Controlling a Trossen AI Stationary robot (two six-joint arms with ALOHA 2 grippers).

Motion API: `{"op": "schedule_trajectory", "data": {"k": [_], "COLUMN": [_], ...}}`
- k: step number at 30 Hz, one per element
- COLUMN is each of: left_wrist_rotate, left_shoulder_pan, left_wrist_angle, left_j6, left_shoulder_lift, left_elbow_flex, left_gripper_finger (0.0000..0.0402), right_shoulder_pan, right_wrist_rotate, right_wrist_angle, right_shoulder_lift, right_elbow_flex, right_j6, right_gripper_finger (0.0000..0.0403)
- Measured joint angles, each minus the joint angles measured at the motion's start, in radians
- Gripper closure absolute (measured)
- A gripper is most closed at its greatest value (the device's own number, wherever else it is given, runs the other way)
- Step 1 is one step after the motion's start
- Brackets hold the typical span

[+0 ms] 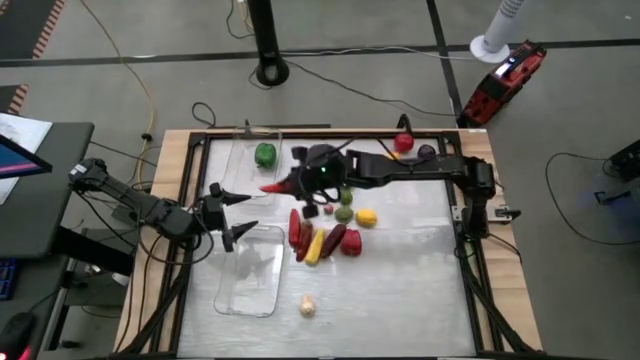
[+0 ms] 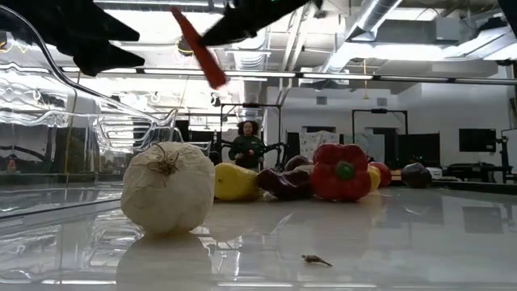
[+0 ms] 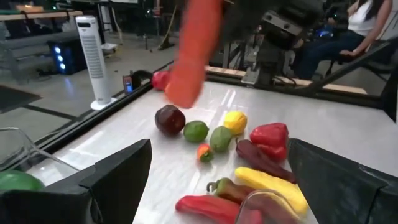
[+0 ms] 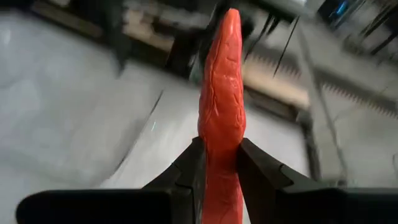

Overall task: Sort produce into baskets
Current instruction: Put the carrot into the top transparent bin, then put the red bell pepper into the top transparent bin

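My right gripper (image 1: 292, 184) hangs over the table's far middle, shut on an orange-red carrot (image 1: 272, 187), next to the far clear basket (image 1: 243, 168), which holds a green fruit (image 1: 265, 154). My left gripper (image 1: 232, 216) stands open with nothing in it, between the two baskets at the left. The near basket (image 1: 250, 272) lies on the table. More produce (image 1: 325, 235) lies in a cluster mid-table: peppers, dark, green and yellow fruits. White garlic (image 2: 167, 187) rests near the front edge. My right gripper pinches the carrot's two sides (image 4: 219, 163) between its two fingers. The fingers come from the table's right, slanting a little downward, and lie along the carrot. The carrot's free end (image 4: 229, 18) sticks out beyond the fingertips. It is lifted clear of the table, tilted (image 2: 203, 50).
A red fruit (image 1: 403, 142) sits at the table's far right. A black frame (image 1: 465, 240) runs round the tabletop. A person (image 2: 246, 144) sits in the room beyond the table.
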Motion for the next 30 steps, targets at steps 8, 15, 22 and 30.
{"op": "schedule_trajectory", "data": {"k": [8, 15, 22, 30], "left_wrist_rotate": [0.034, 0.053, 0.058, 0.076], "left_shoulder_pan": [0.000, 0.000, 0.000, 0.000], "left_wrist_angle": [0.001, -0.008, -0.040, -0.095], "left_j6": [-0.003, -0.013, -0.033, -0.113], "left_shoulder_lift": [-0.002, -0.002, -0.002, 0.000], "left_elbow_flex": [0.000, 0.000, 0.000, 0.000], "left_gripper_finger": [0.0041, 0.0041, 0.0041, 0.0041], "right_shoulder_pan": [-0.097, -0.154, -0.173, -0.169], "right_wrist_rotate": [-0.034, -0.145, -0.184, -0.187], "right_wrist_angle": [0.235, 0.187, 0.039, -0.321], "right_shoulder_lift": [0.124, 0.300, 0.380, 0.256], "right_elbow_flex": [0.078, 0.308, 0.473, 0.479], "right_j6": [0.025, 0.133, 0.159, 0.084], "right_gripper_finger": [0.0294, 0.0262, 0.0148, 0.0102]}}
